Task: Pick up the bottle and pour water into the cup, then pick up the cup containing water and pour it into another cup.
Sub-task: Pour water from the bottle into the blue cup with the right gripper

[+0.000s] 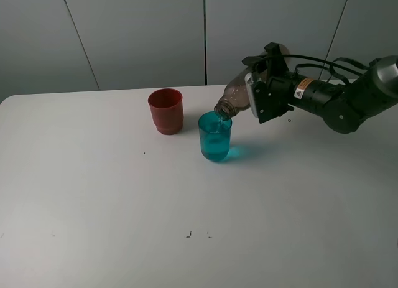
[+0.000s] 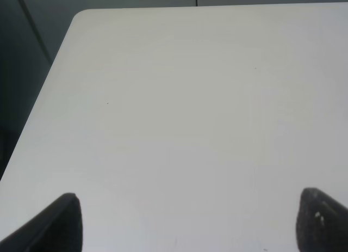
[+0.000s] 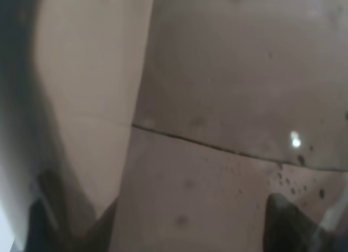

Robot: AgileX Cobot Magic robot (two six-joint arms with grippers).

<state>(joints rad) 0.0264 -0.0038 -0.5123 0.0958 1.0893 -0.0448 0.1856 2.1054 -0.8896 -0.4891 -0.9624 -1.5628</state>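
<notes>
In the exterior high view my right gripper is shut on the smoky grey-brown bottle and holds it tipped, with its neck over the rim of the teal cup. The teal cup stands upright on the white table and holds water. The red-brown cup stands upright just to its left and a little farther back. In the right wrist view the bottle fills the frame between the fingertips. My left gripper is open and empty over bare table; the left arm is not in the exterior view.
The table's far edge runs just behind the cups, with a grey panelled wall beyond. The table's corner and left edge show in the left wrist view.
</notes>
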